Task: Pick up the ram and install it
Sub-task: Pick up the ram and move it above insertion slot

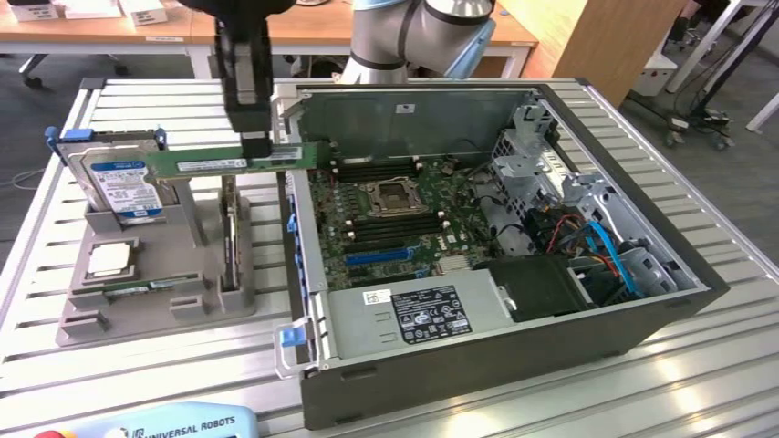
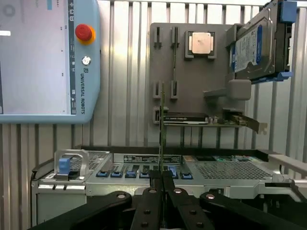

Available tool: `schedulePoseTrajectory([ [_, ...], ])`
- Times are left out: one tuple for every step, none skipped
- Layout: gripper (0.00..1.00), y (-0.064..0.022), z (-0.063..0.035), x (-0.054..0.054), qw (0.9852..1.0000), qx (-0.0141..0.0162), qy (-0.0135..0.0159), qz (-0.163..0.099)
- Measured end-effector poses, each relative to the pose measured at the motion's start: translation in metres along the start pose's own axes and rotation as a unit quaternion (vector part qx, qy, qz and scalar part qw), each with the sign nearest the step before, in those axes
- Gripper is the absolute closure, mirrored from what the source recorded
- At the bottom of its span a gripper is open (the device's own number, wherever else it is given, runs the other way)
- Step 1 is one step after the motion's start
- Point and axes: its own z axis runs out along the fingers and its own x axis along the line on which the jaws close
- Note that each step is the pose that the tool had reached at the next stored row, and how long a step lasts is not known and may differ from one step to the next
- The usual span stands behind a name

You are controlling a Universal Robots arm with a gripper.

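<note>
Exterior view
Writing: the pendant (image 1: 171, 424) at the bottom edge reads "UNIVERSAL ROBOTS". The hard drive (image 1: 122, 182) at the left carries a blue label, and a white sticker lies on the silver box (image 1: 414, 315) in the computer case (image 1: 487, 365); their print is too small to read.
Ram: the ram (image 1: 195, 164) is a green stick lying level in the upper left of the frame. It reaches from above the grey holder (image 1: 159, 310) to the case's left wall.
Claw: the claw (image 1: 255, 151) comes straight down from the top edge and pinches the ram on its long sides, right of the ram's middle.
Arm: the grey arm (image 1: 414, 36) stands behind the case at the top centre.
Holder: a square silver chip (image 1: 109, 258) lies flat in it, and the hard drive stands upright at its back.
Table: the slatted metal table (image 1: 36, 365) bears the holder and the case.

Wrist view
Writing: "UNIVERSAL ROBOTS" runs up the pendant (image 2: 48, 57) beside its red button (image 2: 83, 32). The hard drive (image 2: 252, 48) label is too small to read.
Ram: the ram (image 2: 161, 124) shows edge-on as a thin line rising from the claw, crossing the case (image 2: 144, 167) edge and the holder (image 2: 192, 72).
Claw: the black fingers of the claw (image 2: 162, 191) are pressed onto the ram from both sides.
Holder: the silver chip (image 2: 201, 43) sits in its pocket, and a dark card (image 2: 192, 118) lies near the case.
</note>
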Motion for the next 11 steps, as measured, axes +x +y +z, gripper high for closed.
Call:
schedulePoseTrajectory([
  [0.89,-0.0099,0.0,0.0,1.0,-0.0002,0.0,0.0],
  [0.89,-0.0135,0.0,0.0,1.0,-0.0003,0.0,0.0],
  [0.89,-0.0172,0.0,0.0,1.0,-0.0003,-0.0001,0.0],
  [0.89,-0.0211,0.0,0.0,1.0,-0.0004,0.0,0.0],
  [0.89,-0.025,0.0,0.0,1.0,-0.0005,0.0,0.0],
  [0.89,-0.0292,-0.0001,0.0,1.0,-0.0005,0.0,0.0],
  [0.89,-0.0331,-0.0001,0.0,1.0,-0.0006,0.0,0.0],
  [0.89,-0.0369,-0.0001,0.0,1.0,-0.0006,0.0,0.0],
  [0.89,-0.0405,-0.0001,0.0,1.0,-0.0007,0.0,0.0],
  [0.89,-0.044,-0.0001,0.0,1.0,-0.0007,0.0,0.0],
  [0.89,-0.0476,0.0,0.0,1.0,-0.0007,0.0,0.0],
])
